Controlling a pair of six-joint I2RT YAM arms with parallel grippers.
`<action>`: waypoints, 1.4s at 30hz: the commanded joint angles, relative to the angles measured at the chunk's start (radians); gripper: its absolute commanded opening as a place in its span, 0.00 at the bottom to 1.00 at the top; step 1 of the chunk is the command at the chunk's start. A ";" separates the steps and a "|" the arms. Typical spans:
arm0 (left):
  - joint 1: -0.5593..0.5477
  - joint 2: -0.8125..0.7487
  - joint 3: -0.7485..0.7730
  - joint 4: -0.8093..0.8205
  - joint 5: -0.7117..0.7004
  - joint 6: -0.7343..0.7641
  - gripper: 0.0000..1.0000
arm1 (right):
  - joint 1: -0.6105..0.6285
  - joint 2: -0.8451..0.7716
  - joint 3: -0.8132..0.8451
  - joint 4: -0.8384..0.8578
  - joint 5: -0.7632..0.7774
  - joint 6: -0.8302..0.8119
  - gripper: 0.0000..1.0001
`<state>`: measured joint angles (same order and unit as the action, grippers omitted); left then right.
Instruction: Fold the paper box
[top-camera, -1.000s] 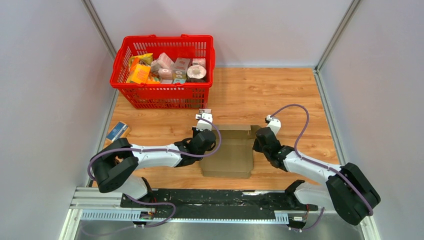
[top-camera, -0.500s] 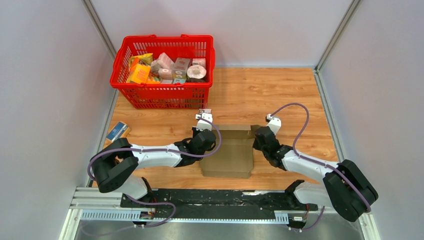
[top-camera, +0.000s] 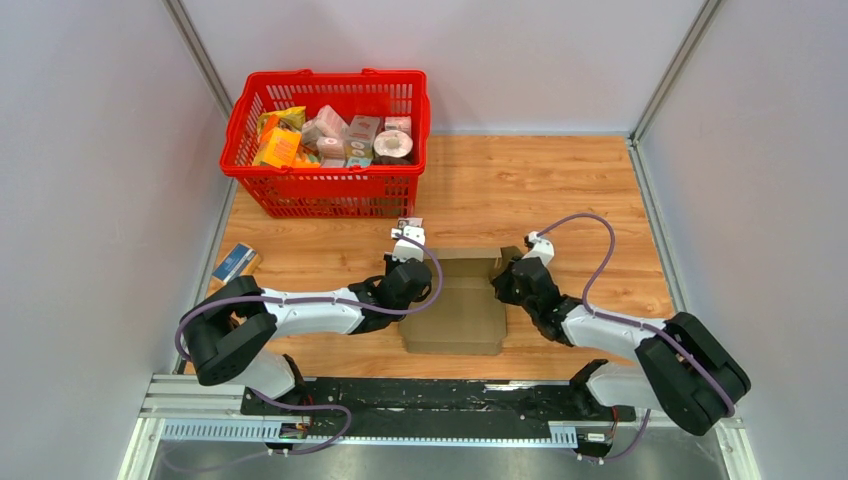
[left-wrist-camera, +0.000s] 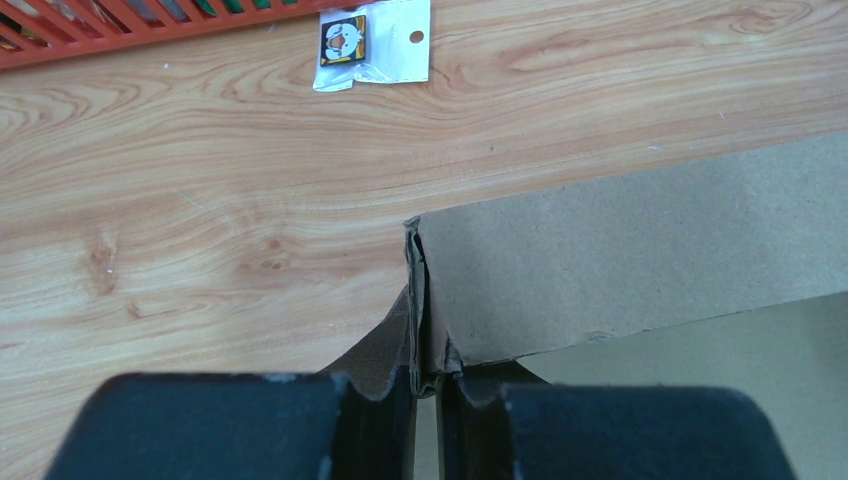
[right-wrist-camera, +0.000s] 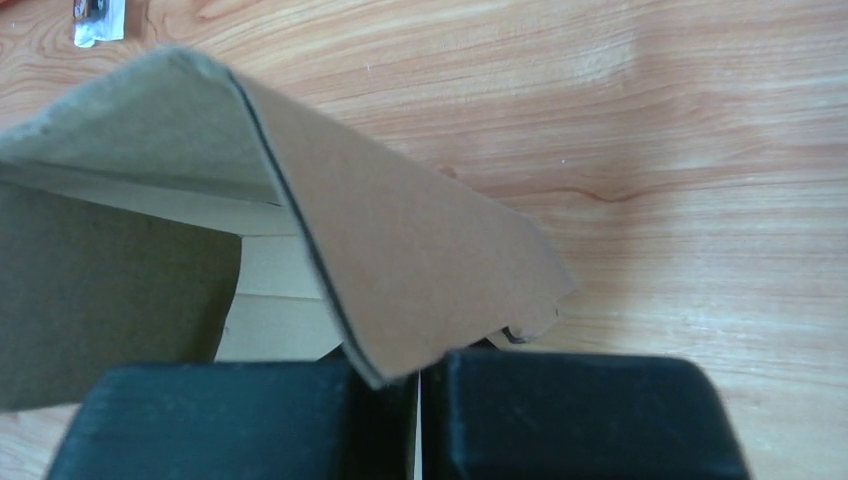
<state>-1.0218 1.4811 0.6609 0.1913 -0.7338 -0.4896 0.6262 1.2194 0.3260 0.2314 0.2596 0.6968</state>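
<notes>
The paper box (top-camera: 455, 310) lay at the lower middle of the top view, on the wooden table (top-camera: 560, 190), below the red basket (top-camera: 330, 195). The left gripper (left-wrist-camera: 427, 385) was clamped tight on a creased corner at the box's left edge. The right gripper (right-wrist-camera: 418, 372), fingers nearly together, pinched a flap at the right edge, which stood raised and bent over the sheet.

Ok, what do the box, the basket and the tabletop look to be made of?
The paper box: matte brown cardboard, fibrous surface, layered edge at the crease. The basket: red, slightly glossy, moulded lattice walls, most likely plastic. The tabletop: wood grain with knots, smooth; solid wood or printed laminate, cannot tell.
</notes>
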 joint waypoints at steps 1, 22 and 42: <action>-0.009 -0.010 0.019 0.014 0.005 0.014 0.00 | 0.006 0.067 -0.008 0.152 -0.056 0.029 0.00; -0.009 -0.021 0.005 0.025 0.002 0.009 0.00 | -0.029 -0.394 0.081 -0.561 -0.002 -0.011 0.41; -0.009 -0.044 -0.018 0.046 0.011 0.008 0.00 | -0.019 -0.354 -0.078 -0.446 0.029 0.155 0.21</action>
<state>-1.0218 1.4731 0.6506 0.2031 -0.7383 -0.4839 0.6067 0.9630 0.2340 -0.0784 0.1814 0.8665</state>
